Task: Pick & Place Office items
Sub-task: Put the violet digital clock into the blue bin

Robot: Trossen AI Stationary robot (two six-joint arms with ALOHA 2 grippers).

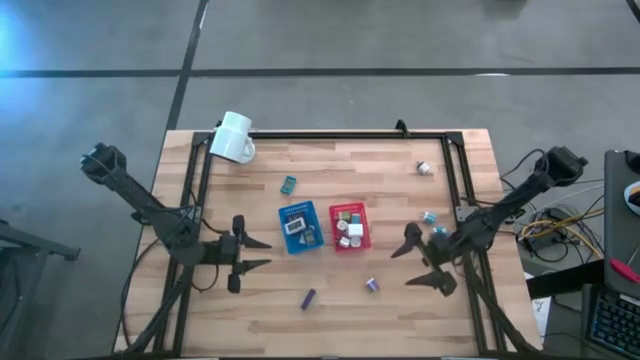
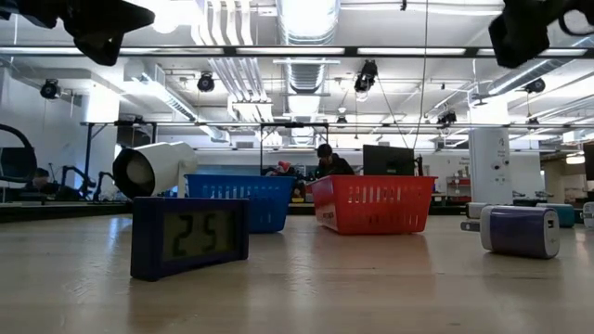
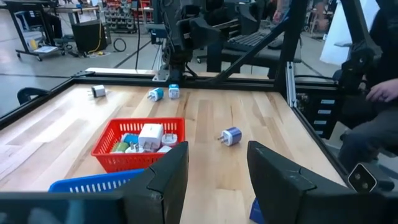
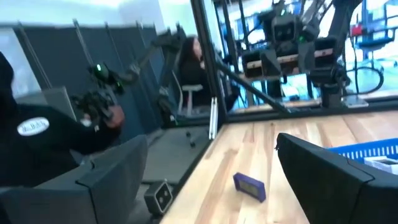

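Small office items lie scattered on the wooden table. A teal clock lies near the middle, and a dark blue clock stands on its edge near the front. A purple plug piece, a white piece and teal pieces lie to the right. Several more sit inside the blue tray and the red tray. My left gripper hovers open left of the blue tray. My right gripper hovers open right of the red tray.
A white mug lies on its side at the table's far left corner. A black frame runs along the table's far and side edges. Bare wood lies along the near edge. A person sits in the room beyond the table.
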